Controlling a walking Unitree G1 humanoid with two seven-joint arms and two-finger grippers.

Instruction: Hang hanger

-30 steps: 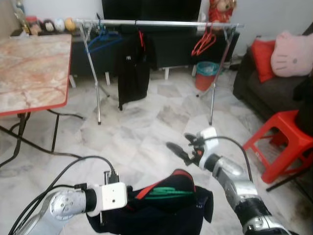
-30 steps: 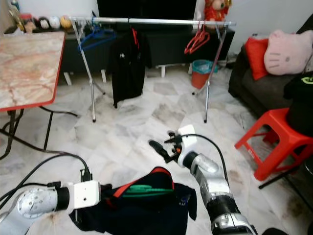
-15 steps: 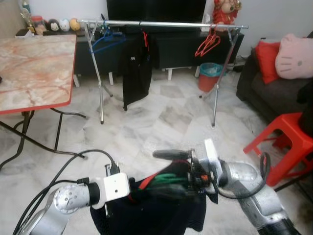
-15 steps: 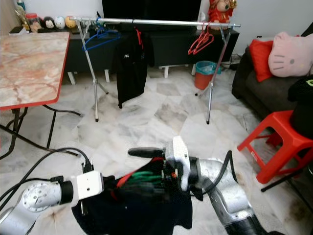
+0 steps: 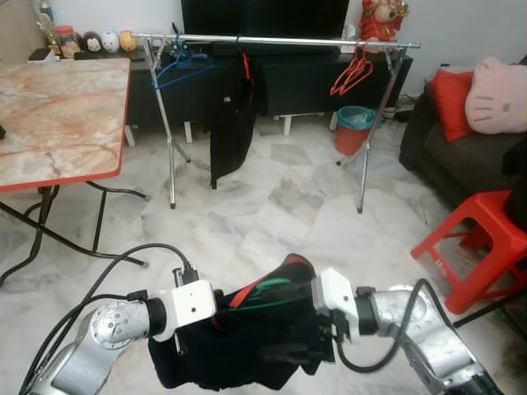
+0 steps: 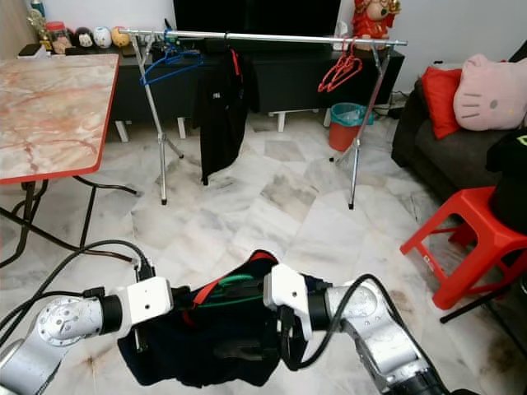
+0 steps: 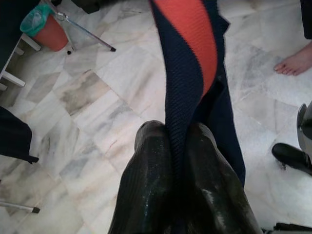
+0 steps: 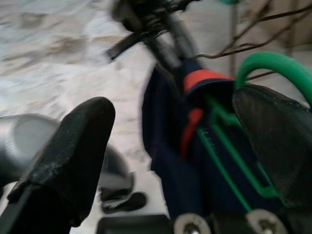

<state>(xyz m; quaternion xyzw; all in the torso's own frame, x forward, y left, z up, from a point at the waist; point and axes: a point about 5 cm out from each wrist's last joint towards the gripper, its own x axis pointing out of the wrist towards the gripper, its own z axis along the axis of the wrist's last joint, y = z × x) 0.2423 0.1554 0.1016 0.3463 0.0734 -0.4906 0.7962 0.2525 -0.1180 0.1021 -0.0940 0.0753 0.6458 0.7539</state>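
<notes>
Left gripper (image 7: 179, 146) is pinching the navy shirt (image 5: 239, 346) at its red collar trim, fingers closed tight on fabric, holding it low in front of the robot. Right gripper (image 8: 170, 146) is sitting spread open beside the shirt, its fingers on either side of the green hanger (image 8: 273, 66) but not gripping. Hanger is threaded inside the shirt, hook poking out at the collar. Judging handling: hanger is stiff and light, shirt is soft and floppy, so it could slide off; best hold looks like the hook neck. Rack (image 5: 272, 39) is standing well apart across the marble floor (image 5: 272, 214), carrying a blue hanger (image 5: 177, 67), a black garment (image 5: 232, 115) and red hangers (image 5: 352, 74).
</notes>
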